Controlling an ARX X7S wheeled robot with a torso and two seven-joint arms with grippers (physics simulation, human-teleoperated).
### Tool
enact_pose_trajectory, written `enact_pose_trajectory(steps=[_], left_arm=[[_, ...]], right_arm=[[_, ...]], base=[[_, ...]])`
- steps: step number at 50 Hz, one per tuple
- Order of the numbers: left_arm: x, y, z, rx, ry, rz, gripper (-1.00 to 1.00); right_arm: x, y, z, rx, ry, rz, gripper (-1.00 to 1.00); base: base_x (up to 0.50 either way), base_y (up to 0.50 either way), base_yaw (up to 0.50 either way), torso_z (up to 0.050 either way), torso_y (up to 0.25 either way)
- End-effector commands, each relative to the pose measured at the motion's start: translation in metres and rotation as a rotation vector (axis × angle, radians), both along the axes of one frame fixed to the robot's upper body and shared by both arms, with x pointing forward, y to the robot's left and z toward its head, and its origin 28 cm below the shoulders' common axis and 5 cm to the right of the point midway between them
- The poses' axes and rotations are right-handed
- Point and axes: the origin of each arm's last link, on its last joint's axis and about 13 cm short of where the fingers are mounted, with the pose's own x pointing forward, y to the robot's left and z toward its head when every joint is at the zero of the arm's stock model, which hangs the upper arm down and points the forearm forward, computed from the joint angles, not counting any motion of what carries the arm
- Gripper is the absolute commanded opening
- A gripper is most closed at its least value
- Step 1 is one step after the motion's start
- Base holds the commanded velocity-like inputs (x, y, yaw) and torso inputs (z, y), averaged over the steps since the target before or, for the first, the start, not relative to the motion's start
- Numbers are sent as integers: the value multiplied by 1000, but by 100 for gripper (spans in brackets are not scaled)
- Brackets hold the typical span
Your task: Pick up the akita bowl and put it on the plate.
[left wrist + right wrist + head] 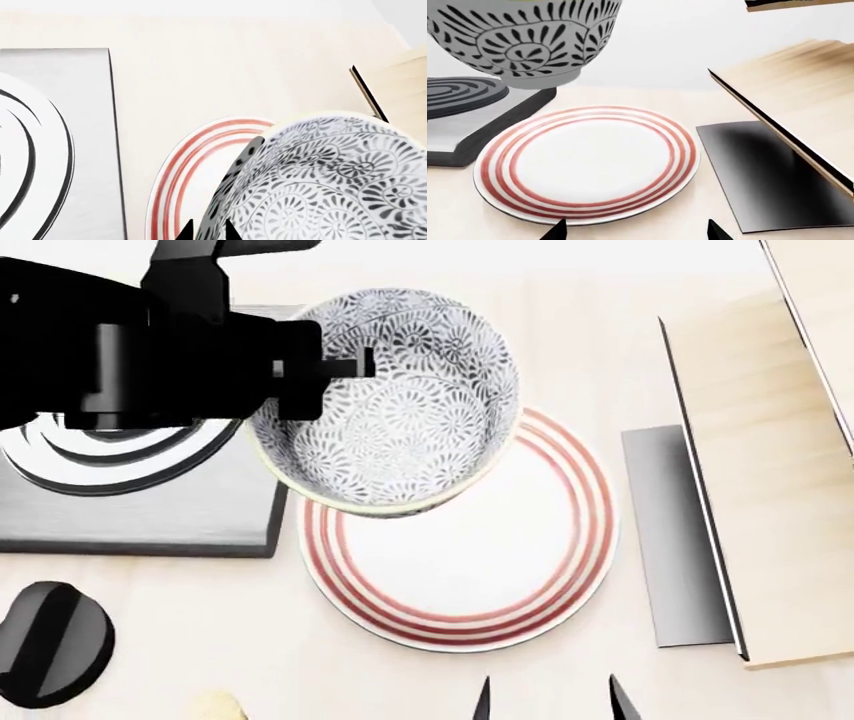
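The akita bowl [400, 405], white with a dense grey-black floral pattern, hangs in the air over the far-left part of the plate [481, 550]. My left gripper [287, 368] is shut on the bowl's left rim. In the left wrist view its two black tips [208, 231] straddle the bowl wall [320, 185], with the red-ringed plate [180, 170] below. The right wrist view shows the bowl [527, 40] well clear of the plate [587, 160]. My right gripper [550, 702] stands open and empty at the plate's near edge [636, 232].
A grey stove panel with a dark ringed burner [120, 460] lies left of the plate. A black knob [51, 640] sits at the near left. At the right are a light wooden board [774, 460] and a dark grey panel [674, 540].
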Motion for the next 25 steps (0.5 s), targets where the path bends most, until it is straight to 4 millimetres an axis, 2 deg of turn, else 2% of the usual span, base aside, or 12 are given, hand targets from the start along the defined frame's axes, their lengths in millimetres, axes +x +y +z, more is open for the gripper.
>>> enact_pose_trajectory(steps=[1,15,22,25], left_arm=[[0,-5,-2,-7,-30,-59,-100],[0,-11,-5,-68,-26,-83,-100],[3,-11,-5,-104,-51,-32,-100],[4,-13,-7,-79,-48,-23,-100]], right_arm=[[-1,0,0,1,-1,2,100],[0,1,-1,-1,2,4,100],[0,1,-2,1,6,4,100],[-1,2,-2,1,5,5,100]], base=[[0,0,0,0,-139],[0,0,0,0,-30],[0,0,0,0,0],[0,0,0,0,-155]])
